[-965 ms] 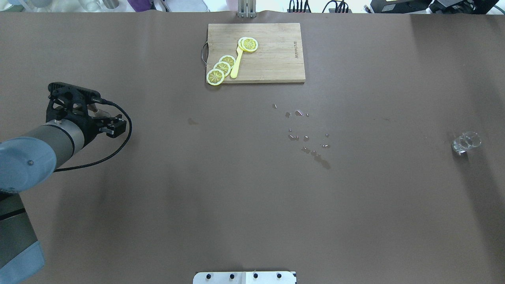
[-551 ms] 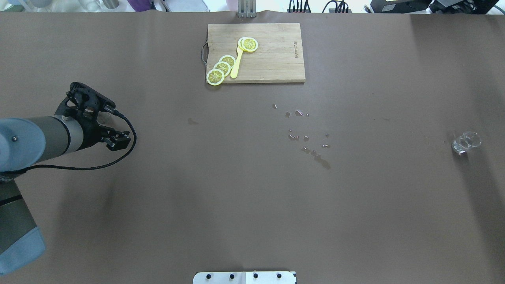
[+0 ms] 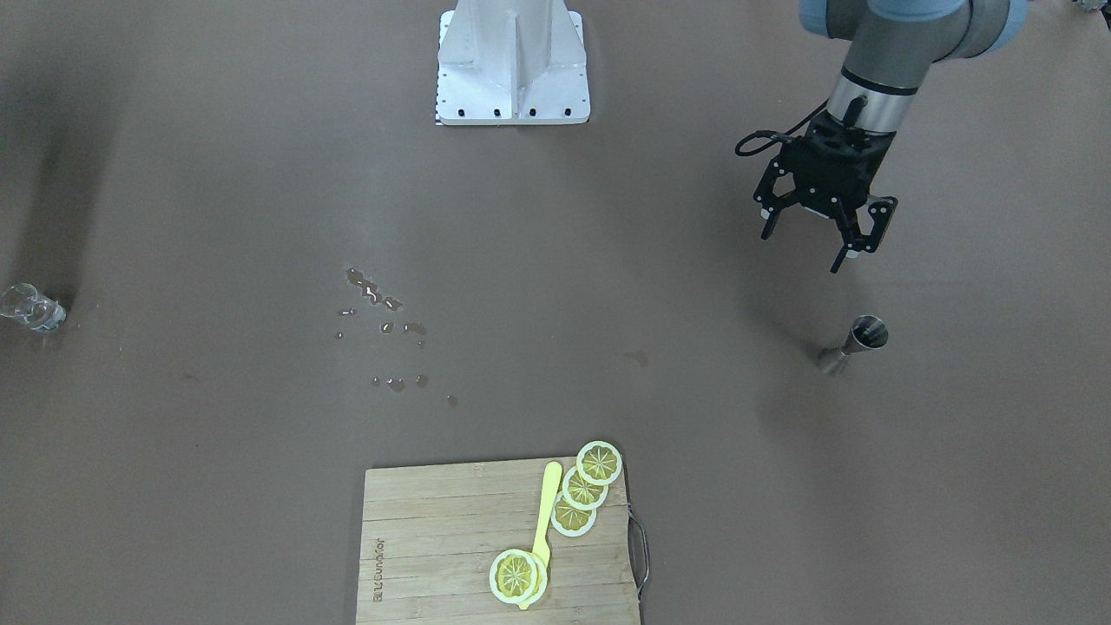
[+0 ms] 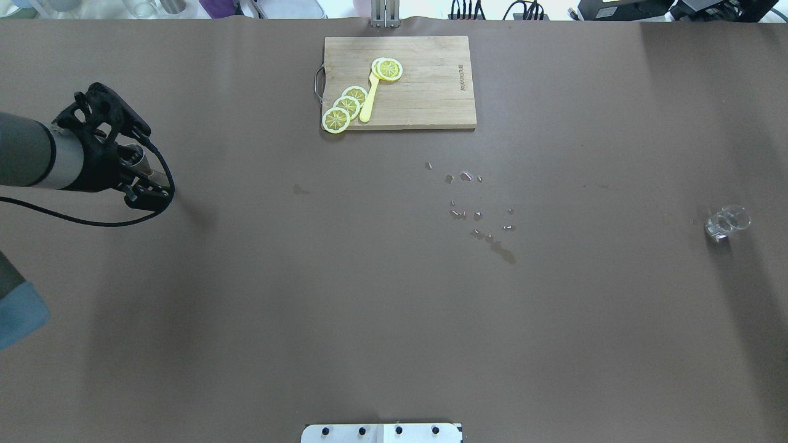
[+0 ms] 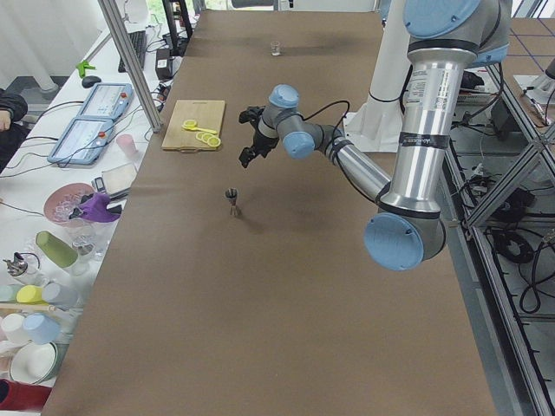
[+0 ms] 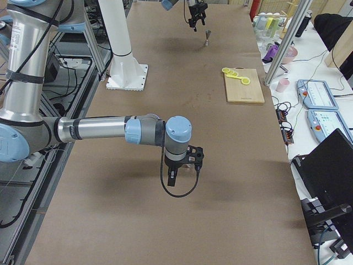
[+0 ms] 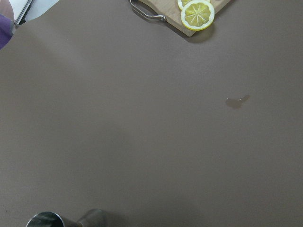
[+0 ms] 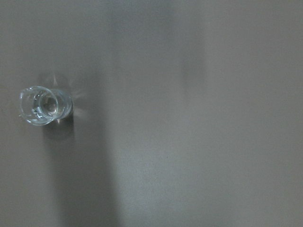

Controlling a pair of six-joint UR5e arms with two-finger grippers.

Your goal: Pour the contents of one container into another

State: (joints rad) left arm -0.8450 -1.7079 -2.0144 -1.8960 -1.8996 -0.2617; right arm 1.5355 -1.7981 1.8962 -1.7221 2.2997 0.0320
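A small steel jigger (image 3: 855, 345) stands upright on the brown table; its rim (image 7: 45, 220) shows at the bottom edge of the left wrist view. My left gripper (image 3: 803, 250) hovers open and empty just robot-side of the jigger and apart from it, and the same gripper (image 4: 157, 163) covers most of the jigger from overhead. A clear shot glass (image 4: 727, 221) stands alone at the table's far right, and the right wrist view looks down on that glass (image 8: 45, 105) from well above. My right gripper (image 6: 185, 165) shows only in the exterior right view, open and empty.
A wooden cutting board (image 4: 425, 80) with lemon slices and a yellow stick lies at the far middle. Spilled droplets (image 4: 480, 212) are scattered over the table's centre, with a small stain (image 4: 300, 189) to their left. The robot base (image 3: 512, 65) stands at the near edge.
My open left gripper has turned but stayed over nearly the same place. The glass and the board have stayed put.
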